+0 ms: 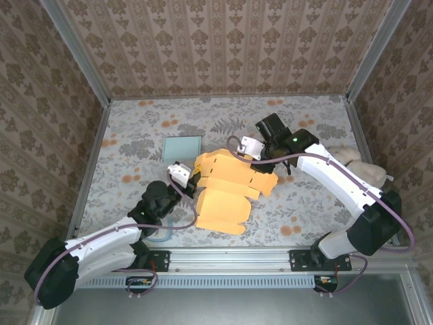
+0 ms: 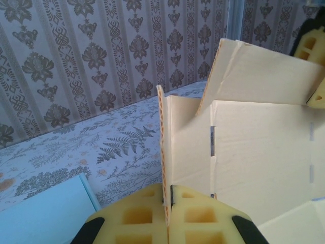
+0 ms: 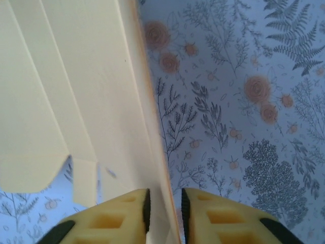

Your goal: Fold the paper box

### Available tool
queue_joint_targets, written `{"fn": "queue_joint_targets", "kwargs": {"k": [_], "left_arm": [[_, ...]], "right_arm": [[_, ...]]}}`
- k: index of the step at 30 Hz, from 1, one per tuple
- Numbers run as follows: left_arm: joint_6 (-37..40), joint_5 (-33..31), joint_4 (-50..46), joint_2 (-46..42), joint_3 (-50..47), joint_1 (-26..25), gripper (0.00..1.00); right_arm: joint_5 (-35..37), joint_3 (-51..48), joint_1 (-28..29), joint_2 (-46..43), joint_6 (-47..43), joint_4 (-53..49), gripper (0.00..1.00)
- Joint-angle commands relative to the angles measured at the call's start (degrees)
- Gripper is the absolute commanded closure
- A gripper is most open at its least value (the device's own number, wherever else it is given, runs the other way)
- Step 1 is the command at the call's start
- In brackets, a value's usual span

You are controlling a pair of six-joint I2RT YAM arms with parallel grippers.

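At the left of the table (image 1: pixel 128 142), seen from above, a pale blue sheet (image 1: pixel 183 145) lies flat just up and left of the paper box (image 1: pixel 226 200). It is not part of the fold. Below it, the left gripper (image 2: pixel 167 208) meets the box's left edge. In its wrist view the jaws are clamped tight on one upright panel, the thin card pinched between the yellow pads (image 2: pixel 137 216).

The box sits at the middle of the overhead frame. It is an orange-yellow die-cut blank, partly raised: its lower half lies flat toward the arm bases, while the upper panels stand up and lean.

I judge it light and fairly stiff along each panel but floppy at the scored creases. A push off a crease would likely buckle the panel or slide the whole blank across the cloth. Taking it near panel edges, close to a fold line, with the other side pinned, seems the best hold.

At the box's upper right edge, the right gripper (image 3: pixel 164 208) straddles a sloping panel. Its pads sit close on either side of the card's edge with only slivers of gap. Whether they press on it I cannot tell.

Further right, a pale bundle (image 1: pixel 358 162) rests near the table's edge.
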Motion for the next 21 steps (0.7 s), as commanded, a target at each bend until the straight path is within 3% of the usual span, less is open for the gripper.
{"fn": "queue_joint_targets", "kwargs": {"k": [1, 3, 4, 6, 11, 14, 18, 21], "left_arm": [[0.4, -1.6, 0.7, -0.9, 0.2, -0.2, 1.00], [-0.3, -3.6, -0.3, -0.5, 1.0, -0.1, 0.96], [-1.0, -5.5, -1.2, -0.3, 1.5, -0.1, 0.89], [-3.0, -8.9, -3.0, -0.6, 2.3, -0.1, 0.81], [-10.4, -14.5, -12.6, -6.7, 4.8, -0.1, 0.52], [-15.3, -13.3, -20.8, -14.6, 5.7, -0.1, 0.52], [-22.1, -4.3, -24.7, -25.0, 4.4, -0.2, 0.60], [-26.9, -0.4, -27.0, -26.7, 5.2, -0.5, 0.66]], "right_arm": [[1.7, 1.9, 1.3, -0.5, -0.5, -2.9, 0.88], [2.9, 2.0, 2.2, -1.0, -0.1, -3.0, 0.95], [3.9, 2.2, 2.9, -1.0, 0.2, -3.2, 0.97], [5.6, 2.5, 4.5, -0.9, 0.9, -3.7, 0.99], [8.4, 2.7, 6.7, 0.2, 4.5, -3.9, 1.00], [8.7, 2.6, 6.7, 0.5, 6.5, -3.5, 1.00], [9.5, 1.3, 6.7, 0.1, 7.5, -2.1, 1.00], [9.2, 0.1, 6.7, -0.9, 7.3, -0.9, 1.00]]}}
